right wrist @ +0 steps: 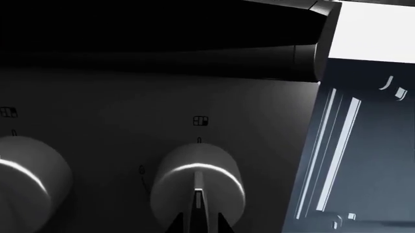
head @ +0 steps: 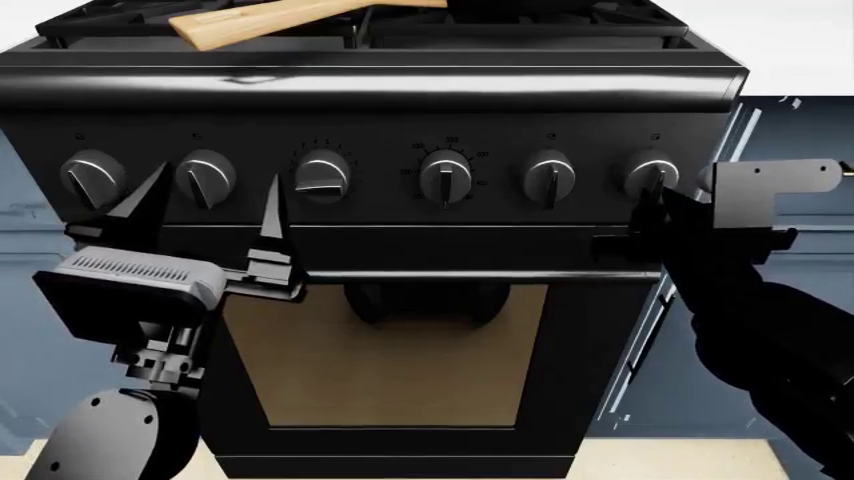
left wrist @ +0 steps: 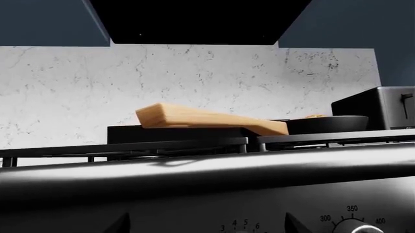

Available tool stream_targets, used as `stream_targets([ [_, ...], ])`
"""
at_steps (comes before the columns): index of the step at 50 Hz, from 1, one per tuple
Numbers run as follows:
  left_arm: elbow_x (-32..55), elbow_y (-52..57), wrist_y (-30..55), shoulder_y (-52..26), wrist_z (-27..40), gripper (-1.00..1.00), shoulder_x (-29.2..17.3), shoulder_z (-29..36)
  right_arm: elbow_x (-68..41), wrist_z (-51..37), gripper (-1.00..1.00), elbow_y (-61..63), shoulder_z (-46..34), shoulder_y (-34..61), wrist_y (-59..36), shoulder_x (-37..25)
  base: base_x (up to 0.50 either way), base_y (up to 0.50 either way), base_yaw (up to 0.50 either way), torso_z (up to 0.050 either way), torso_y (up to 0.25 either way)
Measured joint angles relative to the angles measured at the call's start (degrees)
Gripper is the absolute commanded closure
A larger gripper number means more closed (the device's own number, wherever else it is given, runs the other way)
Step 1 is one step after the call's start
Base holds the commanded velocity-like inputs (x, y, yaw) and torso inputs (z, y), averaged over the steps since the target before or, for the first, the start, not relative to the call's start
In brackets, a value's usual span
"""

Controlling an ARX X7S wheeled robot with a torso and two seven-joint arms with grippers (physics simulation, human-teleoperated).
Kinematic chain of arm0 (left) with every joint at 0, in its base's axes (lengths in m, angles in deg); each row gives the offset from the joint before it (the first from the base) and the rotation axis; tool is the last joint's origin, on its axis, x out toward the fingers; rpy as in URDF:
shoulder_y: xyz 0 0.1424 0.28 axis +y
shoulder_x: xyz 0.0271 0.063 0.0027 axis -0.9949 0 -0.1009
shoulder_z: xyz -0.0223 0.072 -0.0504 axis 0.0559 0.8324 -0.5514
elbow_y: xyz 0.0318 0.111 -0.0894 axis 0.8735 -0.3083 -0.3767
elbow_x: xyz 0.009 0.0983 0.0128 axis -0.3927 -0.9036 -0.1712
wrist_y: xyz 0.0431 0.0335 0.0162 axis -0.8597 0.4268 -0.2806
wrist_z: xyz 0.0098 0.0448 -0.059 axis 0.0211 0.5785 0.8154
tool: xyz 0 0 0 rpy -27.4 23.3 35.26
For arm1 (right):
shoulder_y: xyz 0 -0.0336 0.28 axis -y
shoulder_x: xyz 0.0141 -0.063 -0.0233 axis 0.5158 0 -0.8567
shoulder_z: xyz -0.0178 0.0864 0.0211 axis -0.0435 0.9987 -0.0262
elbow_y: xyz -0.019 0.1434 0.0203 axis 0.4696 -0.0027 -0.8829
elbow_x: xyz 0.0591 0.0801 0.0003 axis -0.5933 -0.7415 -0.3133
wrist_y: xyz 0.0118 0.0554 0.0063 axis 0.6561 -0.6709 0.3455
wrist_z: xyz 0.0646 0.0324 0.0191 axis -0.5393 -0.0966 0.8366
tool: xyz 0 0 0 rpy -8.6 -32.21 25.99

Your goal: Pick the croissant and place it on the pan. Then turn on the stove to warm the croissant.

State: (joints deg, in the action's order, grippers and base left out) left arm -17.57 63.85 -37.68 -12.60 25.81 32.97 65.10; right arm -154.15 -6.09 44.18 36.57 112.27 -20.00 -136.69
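Kitchen: gas stove (head: 400, 200), marble backsplash (left wrist: 194, 82), toaster (left wrist: 382, 108).

The right gripper fronts the rightmost stove (head: 400, 330) knob.

One stove (head: 400, 90) with six front knobs (head: 446, 180); one pan (left wrist: 324, 124), one croissant (left wrist: 315, 116), one toaster (left wrist: 382, 108); two grippers, left (head: 207, 205) and right (head: 650, 205).

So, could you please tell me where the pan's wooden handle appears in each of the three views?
Left wrist view: the wooden handle lies across the picture's middle, running right to the pan, above the grates.
Head view: the handle is at the top edge, left of centre, on the stove.
Right wrist view: not in it; only knobs and the panel show.
Shared landmark: the stove's glossy front rail, just below the handle.
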Motion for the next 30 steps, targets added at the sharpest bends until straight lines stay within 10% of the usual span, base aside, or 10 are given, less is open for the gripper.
stream_targets([
  [30, 0.0, -0.3, -0.3, -0.1, 0.3, -1.00, -0.2, 0.4, 1.7, -1.1, 1.00, 3.8, -2.8, 4.3, -8.6, -2.6, 0.00, 0.00, 0.00, 0.000, 0.001],
])
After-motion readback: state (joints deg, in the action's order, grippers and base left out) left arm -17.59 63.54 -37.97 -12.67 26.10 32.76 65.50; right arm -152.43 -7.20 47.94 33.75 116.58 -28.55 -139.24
